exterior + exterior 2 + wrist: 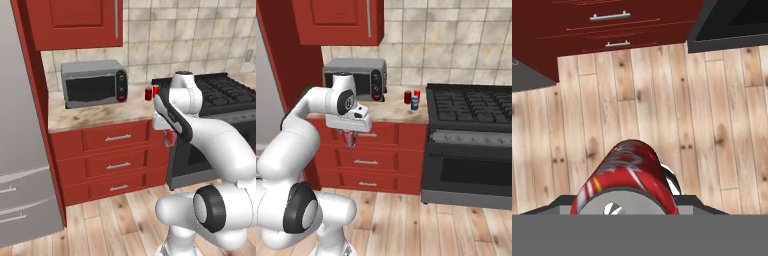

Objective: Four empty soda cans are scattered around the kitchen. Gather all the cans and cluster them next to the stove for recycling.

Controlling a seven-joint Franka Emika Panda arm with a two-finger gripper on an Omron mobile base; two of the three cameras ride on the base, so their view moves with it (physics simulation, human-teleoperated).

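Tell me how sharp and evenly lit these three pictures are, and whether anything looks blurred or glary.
Left base view: flat, even rendered light, soft-edged, no glare on the grey toaster oven. Right base view: likewise even, with only a faint shadow beside the small cans near the black stove. Hand view: the red soda can held in the gripper looms large and slightly soft, while the wood plank floor stays clear.

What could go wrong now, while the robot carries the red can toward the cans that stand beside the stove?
1. The held red can hangs below the gripper, over the wood floor; if the grip slips, it would likely fall and roll away.
2. Three cans already stand close together on the counter beside the stove; setting the fourth down too near could knock them over.
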